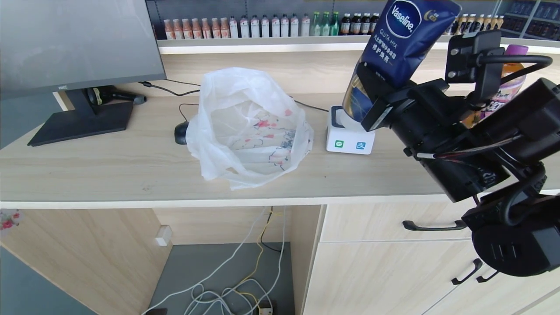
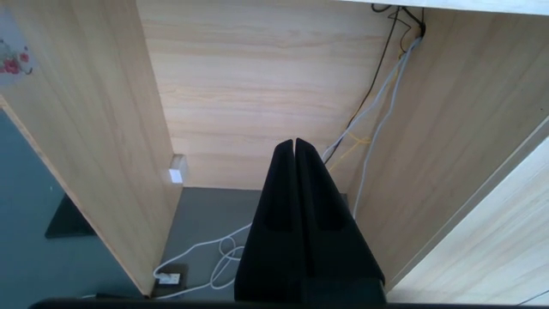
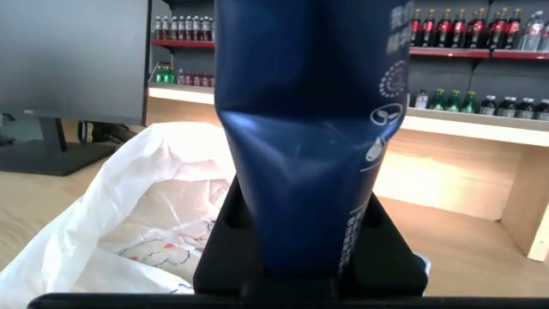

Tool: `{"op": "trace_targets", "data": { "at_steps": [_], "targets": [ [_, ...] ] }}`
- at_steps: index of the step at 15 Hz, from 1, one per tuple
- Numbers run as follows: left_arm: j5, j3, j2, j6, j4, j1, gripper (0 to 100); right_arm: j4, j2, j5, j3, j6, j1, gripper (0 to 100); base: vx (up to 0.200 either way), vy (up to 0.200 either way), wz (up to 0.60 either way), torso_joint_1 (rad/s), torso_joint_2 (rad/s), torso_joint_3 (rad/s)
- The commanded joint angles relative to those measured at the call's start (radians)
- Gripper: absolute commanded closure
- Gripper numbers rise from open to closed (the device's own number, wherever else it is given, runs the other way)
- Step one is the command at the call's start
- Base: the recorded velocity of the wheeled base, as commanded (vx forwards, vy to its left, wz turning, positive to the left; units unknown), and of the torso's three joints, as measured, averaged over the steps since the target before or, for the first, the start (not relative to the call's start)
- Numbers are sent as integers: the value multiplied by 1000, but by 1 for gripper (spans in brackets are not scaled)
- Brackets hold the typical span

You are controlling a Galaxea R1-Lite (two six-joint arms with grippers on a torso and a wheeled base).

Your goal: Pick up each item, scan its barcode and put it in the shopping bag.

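Note:
My right gripper (image 1: 378,94) is shut on a dark blue refill pouch (image 1: 393,48), holding it upright with its lower end just over the white barcode scanner box (image 1: 350,138). In the right wrist view the pouch (image 3: 309,129) stands between the fingers (image 3: 225,232). The white plastic shopping bag (image 1: 249,127) stands open on the counter (image 1: 109,166), left of the scanner; the right wrist view has the bag (image 3: 137,215) to the left of the pouch. My left gripper (image 2: 296,154) is shut with nothing in it, pointing into the knee space under the counter.
A monitor (image 1: 74,43) on its stand sits at the counter's left, a handheld scanner (image 1: 109,95) and a mouse (image 1: 180,132) near it. An orange drink bottle (image 1: 509,83) stands behind my right arm. Drawers (image 1: 393,223) and loose cables (image 1: 236,280) lie below.

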Motion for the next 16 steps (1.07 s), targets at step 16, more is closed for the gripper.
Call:
{"op": "trace_targets", "data": {
  "at_steps": [16],
  "targets": [
    [0, 0, 0, -1, 0, 1, 100, 393, 142, 6, -390, 76, 0, 100, 0, 63, 0, 0, 1, 1]
  ]
}}
